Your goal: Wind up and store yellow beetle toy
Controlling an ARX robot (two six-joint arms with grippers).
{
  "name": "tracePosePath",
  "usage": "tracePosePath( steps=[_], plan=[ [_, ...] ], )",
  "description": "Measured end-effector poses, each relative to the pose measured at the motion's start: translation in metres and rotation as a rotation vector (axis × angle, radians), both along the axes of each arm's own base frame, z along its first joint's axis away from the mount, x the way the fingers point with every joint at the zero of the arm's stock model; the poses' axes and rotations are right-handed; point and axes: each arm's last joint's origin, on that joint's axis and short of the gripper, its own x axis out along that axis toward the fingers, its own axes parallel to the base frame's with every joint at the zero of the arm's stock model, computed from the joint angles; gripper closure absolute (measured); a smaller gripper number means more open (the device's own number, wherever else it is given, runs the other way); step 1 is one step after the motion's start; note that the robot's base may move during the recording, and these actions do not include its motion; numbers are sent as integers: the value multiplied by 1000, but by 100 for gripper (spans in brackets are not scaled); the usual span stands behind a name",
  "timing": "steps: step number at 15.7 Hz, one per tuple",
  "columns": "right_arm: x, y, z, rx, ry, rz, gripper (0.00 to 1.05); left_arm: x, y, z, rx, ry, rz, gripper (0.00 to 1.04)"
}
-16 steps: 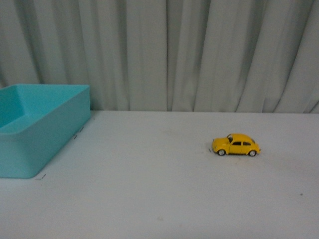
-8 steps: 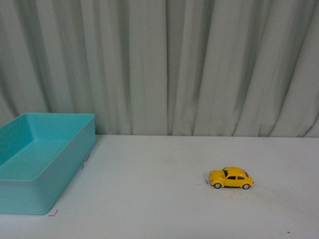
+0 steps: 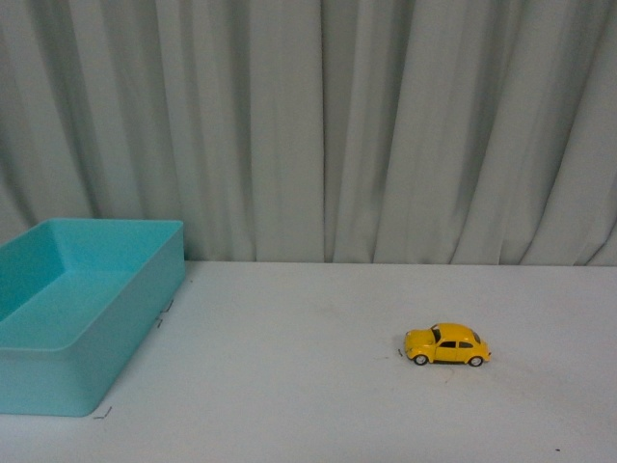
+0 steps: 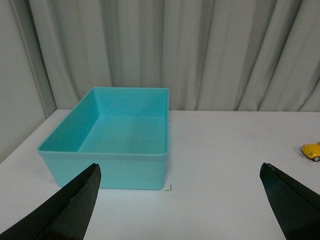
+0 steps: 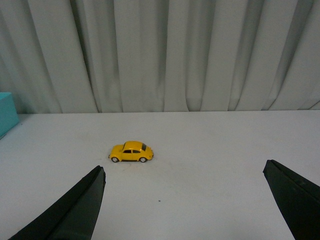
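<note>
Left tool (image 4: 180, 167), right tool (image 5: 184, 166) apart, wrist views only; front shows yellow beetle toy (image 3: 448, 344), bin (image 3: 116, 357).

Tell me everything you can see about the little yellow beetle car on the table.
The yellow beetle toy is a small, rounded, glossy-looking car with dark windows and black wheels with pale hubs. It stands upright on its wheels on the white table, side-on to the front camera, well apart from the teal bin. Only the table touches it.

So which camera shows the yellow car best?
The right wrist view: the yellow beetle toy sits whole and central. The front view shows it whole but off-centre; the left wrist view catches only its end.
</note>
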Motion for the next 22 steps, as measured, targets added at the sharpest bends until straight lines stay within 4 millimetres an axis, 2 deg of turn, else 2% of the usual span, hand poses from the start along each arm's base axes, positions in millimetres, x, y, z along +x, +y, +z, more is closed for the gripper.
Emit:
tracePosePath(
  steps=[22],
  plan=[
    [0, 0, 0, 0, 0, 0, 7, 0, 0, 0, 0, 2, 0, 7]
  ],
)
